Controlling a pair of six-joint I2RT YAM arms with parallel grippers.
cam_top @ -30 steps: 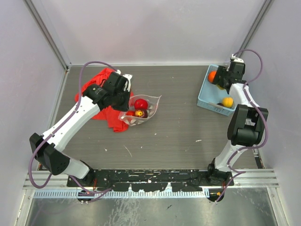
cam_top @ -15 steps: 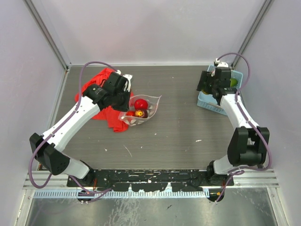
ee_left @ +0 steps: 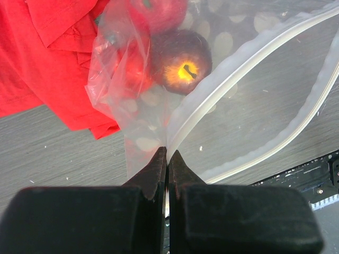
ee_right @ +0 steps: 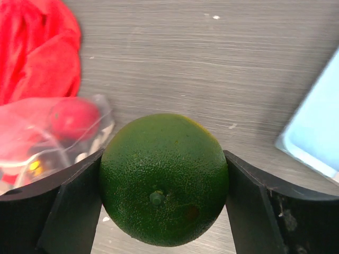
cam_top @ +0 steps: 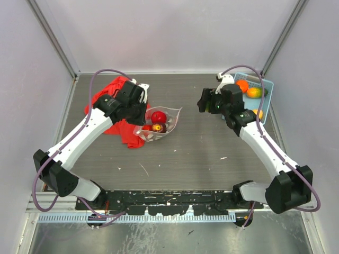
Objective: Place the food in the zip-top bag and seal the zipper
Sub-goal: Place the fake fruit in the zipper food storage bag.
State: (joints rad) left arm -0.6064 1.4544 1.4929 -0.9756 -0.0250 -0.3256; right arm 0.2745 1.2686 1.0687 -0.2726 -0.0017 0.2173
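Note:
The zip-top bag lies at centre left, mouth open toward the right, with red food inside. My left gripper is shut on the bag's edge. In the left wrist view its fingers pinch the bag where the whitish zipper begins, and a dark red fruit lies inside. My right gripper hangs over the table right of the bag. In the right wrist view it is shut on a green round fruit, with the bag at lower left.
A red cloth lies under and behind the bag, also in the wrist views. A light blue basket at the back right holds orange and yellow fruits. Its corner shows in the right wrist view.
My right arm has swung left from the basket toward the bag, carrying the green fruit. My left arm and the bag have not moved.

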